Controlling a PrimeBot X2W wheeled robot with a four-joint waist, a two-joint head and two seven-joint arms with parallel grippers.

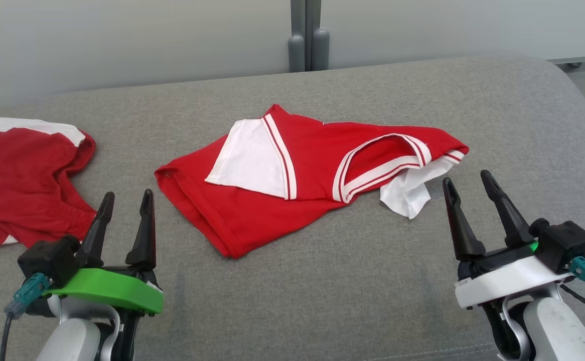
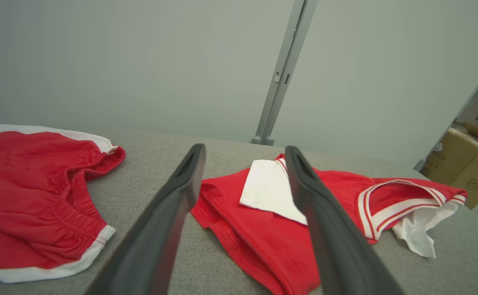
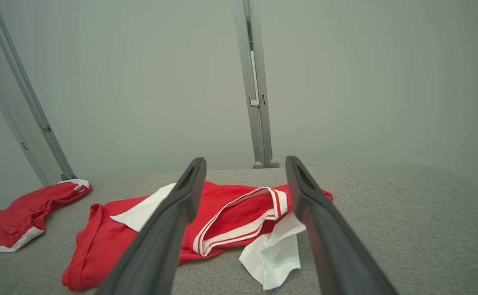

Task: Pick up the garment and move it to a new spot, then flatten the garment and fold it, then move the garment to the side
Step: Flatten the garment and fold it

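The garment (image 1: 252, 210) is a red shirt with white sleeves and red-and-white striped trim, lying crumpled in the middle of the grey padded surface (image 1: 352, 281). It also lies ahead of the fingers in the left wrist view (image 2: 255, 241) and the right wrist view (image 3: 99, 241). My left gripper (image 1: 126, 199) stands open at the lower left, short of the shirt's near-left corner. At the lower right my right gripper (image 1: 468, 180) is open too, just beside the white sleeve (image 1: 408, 193). Neither holds anything.
Red shorts (image 1: 21, 180) with white trim lie at the surface's left edge, also in the left wrist view (image 2: 34, 196). A grey post (image 1: 307, 35) and pale wall panels stand behind the surface. Cardboard boxes (image 2: 464, 168) sit off to the right.
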